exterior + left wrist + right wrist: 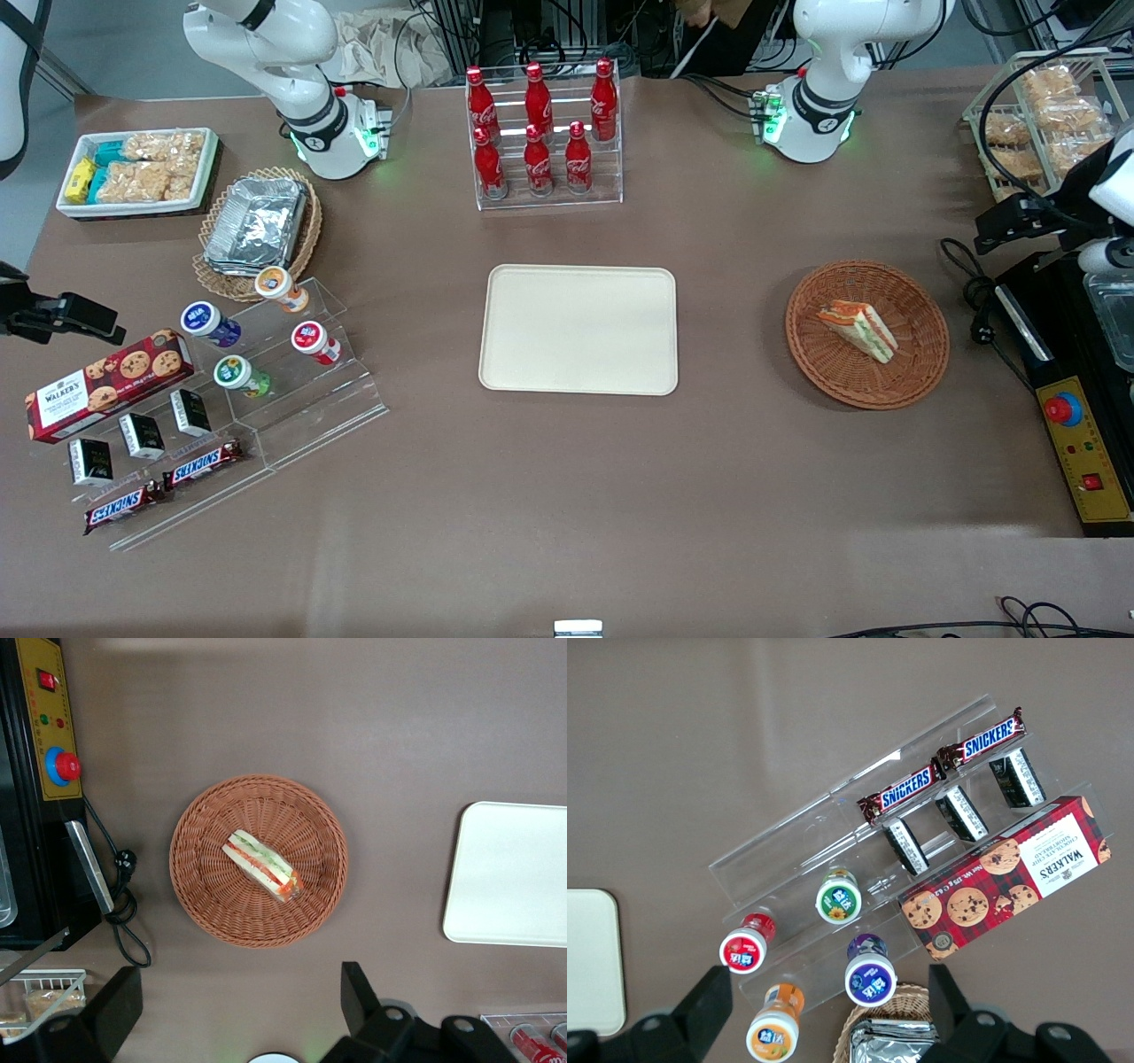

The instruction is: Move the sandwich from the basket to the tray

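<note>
The sandwich [858,329] [263,865], a white-bread wedge with orange and green layers, lies flat in the reddish-brown wicker basket [921,368] [204,895]. The cream tray [578,329] [514,875] lies bare at the table's middle, a gap of brown table away from the basket. My left gripper [1010,226] [237,1001] hangs high above the table at the working arm's end, apart from the basket and farther from the front camera than it. Its black fingers [359,992] stand wide open with only table showing between them.
A black box with a red button [1063,409] and a coiled cable [974,301] lie beside the basket at the working arm's end. A clear rack of snack packs [1045,115] stands there too. Cola bottles [540,133] stand farther back than the tray.
</note>
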Motion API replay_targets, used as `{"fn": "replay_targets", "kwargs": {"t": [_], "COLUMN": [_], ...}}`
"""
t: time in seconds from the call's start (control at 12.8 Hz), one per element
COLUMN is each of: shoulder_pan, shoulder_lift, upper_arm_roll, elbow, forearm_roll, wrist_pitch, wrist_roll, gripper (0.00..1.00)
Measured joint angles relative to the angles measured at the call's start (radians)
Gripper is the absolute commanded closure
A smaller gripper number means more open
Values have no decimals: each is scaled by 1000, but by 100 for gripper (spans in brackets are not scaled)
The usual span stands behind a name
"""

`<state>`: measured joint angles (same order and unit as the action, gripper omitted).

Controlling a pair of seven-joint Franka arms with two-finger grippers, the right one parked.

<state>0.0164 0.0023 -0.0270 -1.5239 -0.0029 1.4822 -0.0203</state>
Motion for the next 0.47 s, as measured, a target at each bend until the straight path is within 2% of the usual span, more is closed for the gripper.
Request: {"fn": "replay_targets", "kwargs": {"t": [0.24,0.47], "shoulder_pan": [0,0], "shoulder_lift": [4,15], "upper_arm_roll": [0,1], "elbow": [3,-9], "forearm_roll": [2,9], "wrist_pitch": [0,-10], "wrist_roll": [-9,-226], "gripper": [0,0]}}
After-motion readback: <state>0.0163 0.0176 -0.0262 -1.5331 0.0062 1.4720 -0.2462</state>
